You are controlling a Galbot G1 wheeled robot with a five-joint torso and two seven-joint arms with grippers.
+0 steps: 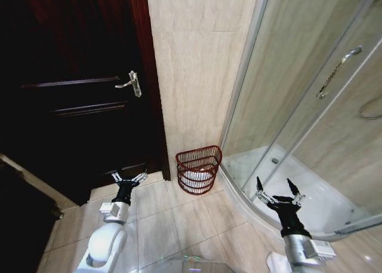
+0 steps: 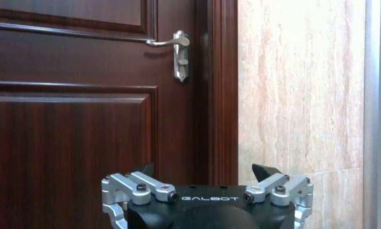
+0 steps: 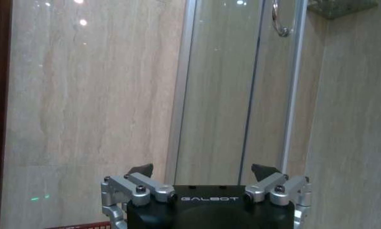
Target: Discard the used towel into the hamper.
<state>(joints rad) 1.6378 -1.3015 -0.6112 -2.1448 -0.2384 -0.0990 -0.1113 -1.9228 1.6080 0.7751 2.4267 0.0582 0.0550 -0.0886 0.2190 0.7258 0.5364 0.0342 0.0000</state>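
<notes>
Wire hamper (image 1: 199, 169) between tools | left tool (image 1: 129, 178) spread | right tool (image 1: 278, 189) spread

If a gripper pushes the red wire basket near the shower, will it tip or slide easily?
The hamper looks light: open wire weave, with only something white inside. It probably slides on the smooth floor tiles. It narrows towards its base, so a high push might tip it; the wall close behind should limit that.

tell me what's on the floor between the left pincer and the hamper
Nothing: in the head view, bare beige floor tile separates the open left pincer from the hamper, which stands against the wall with something white inside.
</notes>
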